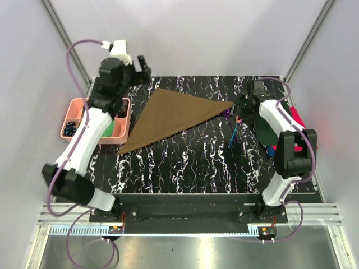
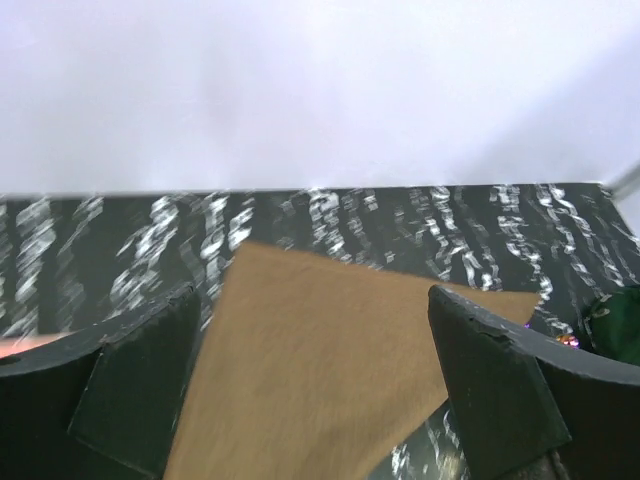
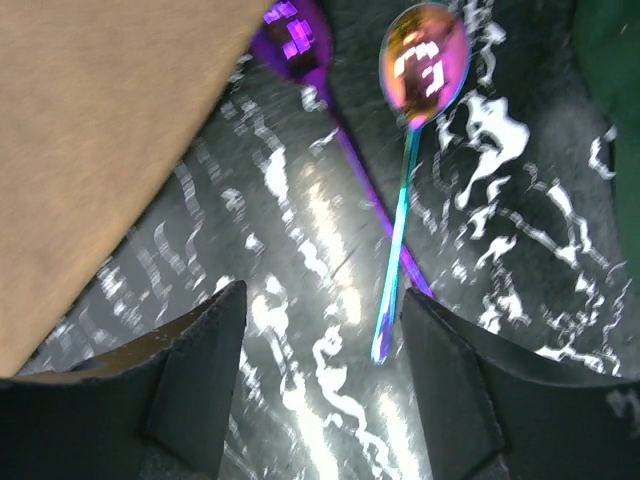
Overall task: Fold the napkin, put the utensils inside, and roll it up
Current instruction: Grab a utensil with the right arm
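Your napkin (image 1: pixel 171 117) lies flat on the desk (image 1: pixel 185 162) as a triangle, one long tip pointing right, so I judge the fold done and the utensil step in hand.

The utensils (image 1: pixel 233 133) sit on the bare desk just beside that right tip, not yet on the cloth. From the right wrist you see two pieces: a spoon (image 3: pixel 404 190) with a pinkish bowl, and a second purple piece (image 3: pixel 345 140) whose handle crosses under or over the spoon's (I cannot tell which lies on top).

Your right fingers (image 3: pixel 200 370) hang above them, apart, with nothing between them; the end of the spoon's handle lies roughly in line with the gap. Your left fingers (image 2: pixel 135 385) stand wide apart and empty over the far left part of the napkin.

The next move calls for care. The handles are slim, flat on a hard surface, and crossed, so bring the right fingers down square across one handle, clear of the crossing. A skewed pinch will likely skid off or drag both pieces. Then carry it onto the napkin.
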`<state>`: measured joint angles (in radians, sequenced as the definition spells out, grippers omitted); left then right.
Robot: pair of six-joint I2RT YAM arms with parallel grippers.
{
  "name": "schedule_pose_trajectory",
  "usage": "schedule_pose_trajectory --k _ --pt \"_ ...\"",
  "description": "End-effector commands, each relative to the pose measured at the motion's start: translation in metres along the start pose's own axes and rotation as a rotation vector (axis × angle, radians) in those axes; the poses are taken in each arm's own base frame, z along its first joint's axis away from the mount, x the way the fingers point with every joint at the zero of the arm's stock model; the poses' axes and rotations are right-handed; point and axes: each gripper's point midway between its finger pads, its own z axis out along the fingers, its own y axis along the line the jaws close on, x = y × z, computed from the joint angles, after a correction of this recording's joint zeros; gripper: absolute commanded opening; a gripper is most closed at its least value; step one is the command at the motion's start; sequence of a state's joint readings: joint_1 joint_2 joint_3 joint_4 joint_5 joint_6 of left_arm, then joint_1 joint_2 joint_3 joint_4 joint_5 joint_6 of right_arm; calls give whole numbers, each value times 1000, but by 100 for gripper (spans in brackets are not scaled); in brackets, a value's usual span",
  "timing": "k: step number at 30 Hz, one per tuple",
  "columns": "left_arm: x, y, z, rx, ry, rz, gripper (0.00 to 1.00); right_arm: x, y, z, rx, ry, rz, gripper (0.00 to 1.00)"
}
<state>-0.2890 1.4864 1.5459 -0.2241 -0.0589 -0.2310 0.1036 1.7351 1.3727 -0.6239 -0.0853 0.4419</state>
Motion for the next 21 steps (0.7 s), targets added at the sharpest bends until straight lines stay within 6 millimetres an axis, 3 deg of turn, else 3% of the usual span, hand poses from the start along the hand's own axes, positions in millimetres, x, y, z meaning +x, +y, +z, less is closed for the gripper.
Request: schedule_pose_trajectory --k 1,2,3,4,6,7,8,10,13,16,21 --pt "61 34 -40 -140 207 33 99 -12 -15 19 99 11 -19 70" --pt "58 37 -55 -150 200 41 99 -16 -20 19 142 3 -21 69" --pt "66 44 -64 -177 227 54 99 -17 -24 22 166 6 -22 67" --pt "87 50 -71 -181 273 89 99 -16 -29 27 189 13 -22 67" --pt "94 57 -87 -195 274 121 99 -16 -35 30 225 12 -19 66" --pt "115 65 -93 -213 314 137 99 -15 -37 34 233 20 -17 66" --pt "117 68 -99 -222 308 142 99 -14 -39 36 243 28 -16 65" --pt "135 79 -105 -259 345 159 99 -11 -42 43 256 43 -7 63" --pt "147 79 -108 -247 374 162 99 -8 -45 54 276 60 7 62" --pt "151 68 -108 -187 384 142 99 -4 -48 66 292 84 19 58" --pt "153 68 -112 -187 384 134 99 0 -57 78 334 100 26 57"
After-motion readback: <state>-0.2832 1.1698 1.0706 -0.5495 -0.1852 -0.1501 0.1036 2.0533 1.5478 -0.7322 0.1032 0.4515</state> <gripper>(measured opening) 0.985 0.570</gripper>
